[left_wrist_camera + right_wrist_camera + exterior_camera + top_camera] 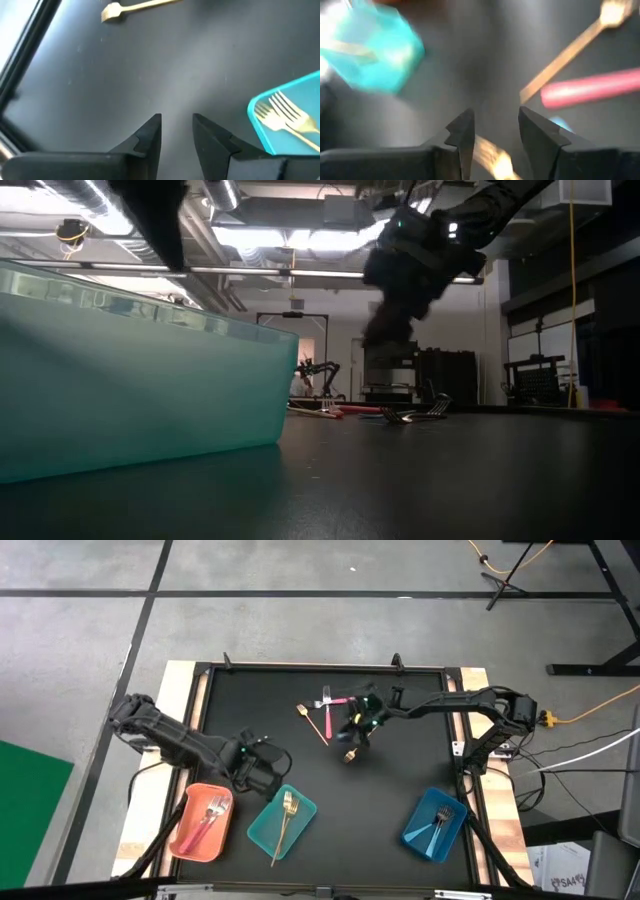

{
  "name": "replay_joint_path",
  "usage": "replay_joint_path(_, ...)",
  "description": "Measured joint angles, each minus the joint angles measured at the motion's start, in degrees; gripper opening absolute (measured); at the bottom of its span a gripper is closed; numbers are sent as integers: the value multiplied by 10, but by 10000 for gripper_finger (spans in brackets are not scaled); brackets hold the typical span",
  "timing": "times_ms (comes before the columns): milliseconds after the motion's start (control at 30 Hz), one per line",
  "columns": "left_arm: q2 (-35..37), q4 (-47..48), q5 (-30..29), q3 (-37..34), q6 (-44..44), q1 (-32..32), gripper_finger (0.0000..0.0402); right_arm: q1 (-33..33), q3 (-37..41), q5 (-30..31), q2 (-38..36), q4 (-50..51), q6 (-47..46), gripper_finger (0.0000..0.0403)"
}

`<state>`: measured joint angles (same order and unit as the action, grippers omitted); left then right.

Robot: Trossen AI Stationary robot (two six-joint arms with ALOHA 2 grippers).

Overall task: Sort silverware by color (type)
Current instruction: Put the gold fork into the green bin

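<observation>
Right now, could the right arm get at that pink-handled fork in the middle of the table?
Probably yes. The right gripper hangs open just beside the pink-handled fork, and two gold pieces lie nearby, not over it.

- A black table top [330, 790] with a pale wooden edge is seen.
- 3 trays are set along the near edge: an orange tray [203, 822], a teal tray [282, 819] and a blue tray [434, 825], well apart from the others.
- Near the far edge, a gold fork [314, 724] and a pink-handled fork [337, 701] are laid on the bare top, with another pink-handled piece [351, 754] just beside them.
</observation>
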<state>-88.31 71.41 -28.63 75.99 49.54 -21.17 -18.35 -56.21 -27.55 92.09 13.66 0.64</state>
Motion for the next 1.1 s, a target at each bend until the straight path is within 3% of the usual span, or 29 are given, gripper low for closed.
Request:
replay_joint_path(133, 0, -34, -4, 0, -34, 20, 104, 0, 0, 11, 0, 98, 69, 139)
replay_joint_path(267, 0, -60, -4, 0, -69, 32, 104, 0, 0, 22, 0, 132, 136, 139)
replay_joint_path(633, 0, -81, -4, 0, -82, 43, 104, 0, 5, 40, 0, 128, 292, 138)
replay_joint_path(1100, 0, -81, -5, 0, -82, 43, 104, 0, 62, 85, 0, 53, 327, 138)
